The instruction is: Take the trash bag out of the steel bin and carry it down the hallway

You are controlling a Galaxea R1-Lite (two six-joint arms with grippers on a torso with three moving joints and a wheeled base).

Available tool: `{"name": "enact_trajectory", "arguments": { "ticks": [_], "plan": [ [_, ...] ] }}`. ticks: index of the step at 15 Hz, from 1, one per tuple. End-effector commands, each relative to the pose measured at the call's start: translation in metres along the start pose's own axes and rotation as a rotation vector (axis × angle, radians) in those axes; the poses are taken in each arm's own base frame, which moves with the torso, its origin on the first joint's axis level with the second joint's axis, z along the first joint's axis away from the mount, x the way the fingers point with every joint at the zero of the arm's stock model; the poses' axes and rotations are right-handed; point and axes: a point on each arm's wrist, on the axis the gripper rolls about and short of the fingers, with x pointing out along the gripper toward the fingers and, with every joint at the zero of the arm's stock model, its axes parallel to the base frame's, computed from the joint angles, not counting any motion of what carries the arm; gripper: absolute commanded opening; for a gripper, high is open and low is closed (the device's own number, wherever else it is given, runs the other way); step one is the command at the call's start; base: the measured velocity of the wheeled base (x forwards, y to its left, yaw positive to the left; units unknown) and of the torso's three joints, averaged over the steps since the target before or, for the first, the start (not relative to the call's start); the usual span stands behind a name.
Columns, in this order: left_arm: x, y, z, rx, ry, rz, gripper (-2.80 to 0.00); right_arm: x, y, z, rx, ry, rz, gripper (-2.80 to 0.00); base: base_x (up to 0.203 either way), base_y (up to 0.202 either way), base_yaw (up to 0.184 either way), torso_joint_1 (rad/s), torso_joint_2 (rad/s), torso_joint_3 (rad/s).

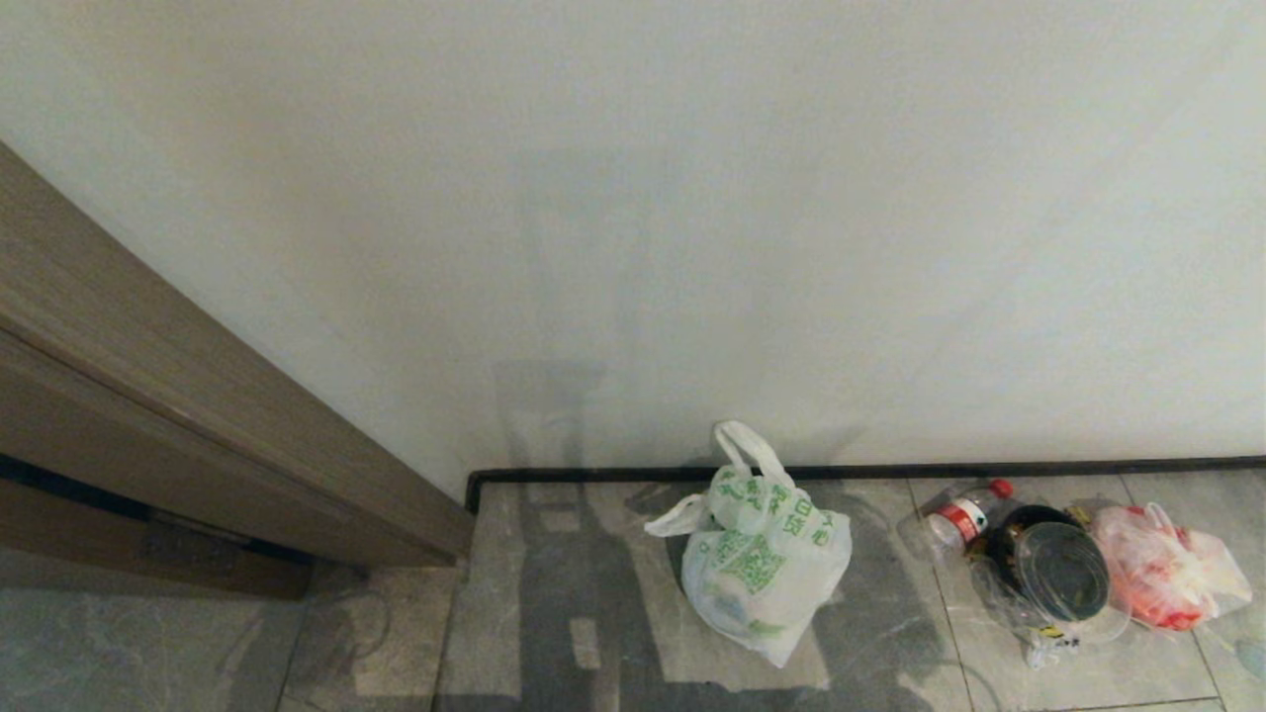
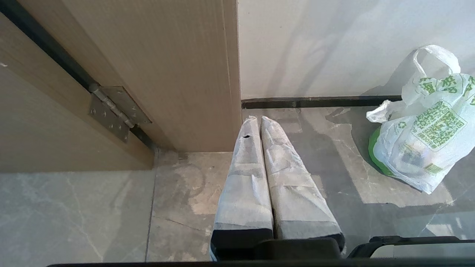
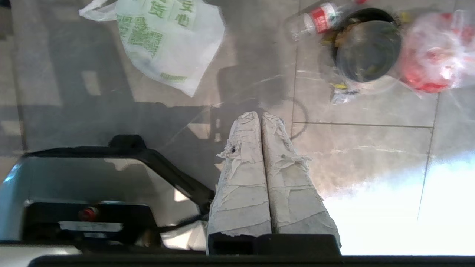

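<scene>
The white trash bag point(image 1: 762, 564) with green print sits on the grey hallway floor point(image 1: 574, 554) against the white wall, one loop handle standing up. It also shows in the left wrist view point(image 2: 423, 137) and the right wrist view point(image 3: 167, 40). The steel bin is out of view. My left gripper point(image 2: 259, 118) is shut and empty, hanging above the floor by the door frame, apart from the bag. My right gripper point(image 3: 259, 114) is shut with nothing in it, above bare tiles short of the bag. Neither arm shows in the head view.
Right of the bag lies a heap of litter: a plastic bottle point(image 1: 964, 514), a black round bowl with a clear lid point(image 1: 1058, 578) and a clear bag with red contents point(image 1: 1162, 569). A brown door frame point(image 1: 198, 415) stands at the left. My own base point(image 3: 92, 193) is below the right arm.
</scene>
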Motion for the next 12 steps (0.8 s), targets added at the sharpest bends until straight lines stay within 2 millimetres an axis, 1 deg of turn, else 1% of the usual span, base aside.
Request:
{"name": "enact_trajectory", "arguments": {
  "ticks": [1,2,3,4,6,7,9,12],
  "plan": [
    [0.000,0.000,0.000,-0.001,0.001,0.000,-2.80,-0.037,-0.011,-0.044,0.006,-0.189,0.024,-2.80,0.000,0.000,0.000,0.000,0.00,0.000],
    [0.000,0.000,0.000,-0.001,0.001,0.000,-2.80,-0.038,-0.010,-0.062,-0.026,-0.208,0.027,-2.80,0.000,0.000,0.000,0.000,0.00,0.000],
    [0.000,0.000,0.000,0.000,0.001,0.000,-2.80,-0.031,-0.009,-0.080,-0.053,-0.191,0.025,-2.80,0.000,0.000,0.000,0.000,0.00,0.000],
    [0.000,0.000,0.000,-0.001,0.001,0.000,-2.80,-0.023,-0.008,-0.091,-0.070,-0.197,0.026,-2.80,0.000,0.000,0.000,0.000,0.00,0.000],
    [0.000,0.000,0.000,0.000,0.001,0.000,-2.80,-0.008,-0.007,-0.099,-0.075,-0.290,0.027,-2.80,0.000,0.000,0.000,0.000,0.00,0.000],
    [0.000,0.000,0.000,-0.001,0.001,0.000,-2.80,-0.002,-0.007,-0.106,-0.081,-0.291,0.024,-2.80,0.000,0.000,0.000,0.000,0.00,0.000],
    [0.000,0.000,0.000,-0.001,0.001,0.000,-2.80,-0.006,-0.007,-0.108,-0.083,-0.361,0.007,-2.80,0.000,0.000,0.000,0.000,0.00,0.000],
    [0.000,0.000,0.000,0.000,0.001,0.000,-2.80,-0.012,-0.006,-0.117,-0.083,-0.561,-0.023,-2.80,0.000,0.000,0.000,0.000,0.00,0.000]
  ]
}}
